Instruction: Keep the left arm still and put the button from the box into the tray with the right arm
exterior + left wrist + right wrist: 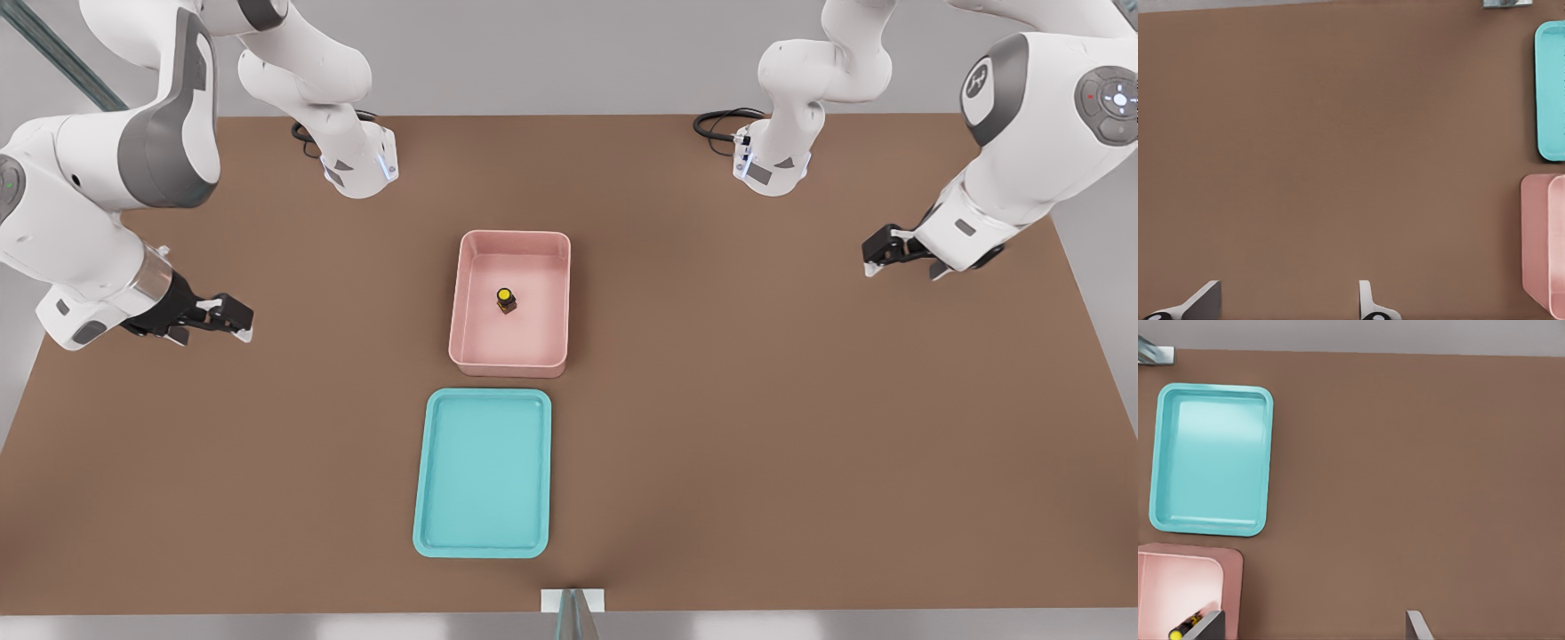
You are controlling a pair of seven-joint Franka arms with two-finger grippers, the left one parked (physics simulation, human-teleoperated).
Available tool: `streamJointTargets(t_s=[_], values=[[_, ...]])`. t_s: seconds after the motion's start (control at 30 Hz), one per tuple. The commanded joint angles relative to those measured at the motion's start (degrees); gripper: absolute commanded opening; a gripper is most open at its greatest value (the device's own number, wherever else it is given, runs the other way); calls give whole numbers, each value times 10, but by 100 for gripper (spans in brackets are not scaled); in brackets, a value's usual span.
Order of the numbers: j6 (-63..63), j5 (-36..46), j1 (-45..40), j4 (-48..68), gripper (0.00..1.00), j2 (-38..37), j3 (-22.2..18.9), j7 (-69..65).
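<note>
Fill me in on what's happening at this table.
Nothing is being handled yet. The button sits inside the pink box at the middle of the table. The turquoise tray lies beside the box, nearer the camera, with nothing in it. The right arm's pincer hangs open over the front view's left, well short of the box and holding nothing.

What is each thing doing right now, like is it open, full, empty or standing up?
Tiny yellow-capped push-button on a dark base: standing upright inside the box, not grasped.
Pale pink rectangular plastic box: holds only the button.
Shallow turquoise rectangular tray: nothing in it.
Right arm's black two-finger gripper: open, holding nothing, above the table at the front view's left, apart from the box.
</note>
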Motion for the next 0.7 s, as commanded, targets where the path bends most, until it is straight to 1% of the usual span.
streamJointTargets(t_s=[0.0,0.03,0.07,0.1,0.13,0.17,0.2,0.23,0.27,0.3,0.33,0.37,0.4,0.43,0.47,0.53,0.67], values=[[-5,0,0,0,100,0,0,-9],[-7,3,11,-18,100,-2,9,-19],[-21,-2,139,-19,100,-5,49,8],[-20,-1,258,-1,100,-1,49,113],[-14,67,274,-2,100,3,64,81],[-41,82,310,-4,100,2,70,217],[-47,89,362,-23,100,1,82,400],[30,43,467,-112,100,-21,61,484],[132,24,556,-228,100,-63,-26,487],[222,24,577,-319,100,-81,-50,485],[281,23,629,-377,100,-90,-124,449],[312,23,657,-398,100,-84,-184,409],[390,25,666,-454,100,-86,-224,382],[382,31,683,-443,100,-75,-290,359],[318,90,684,-371,100,-13,-326,293],[336,92,680,-377,100,4,-344,272],[428,126,690,-426,100,20,-339,272]])
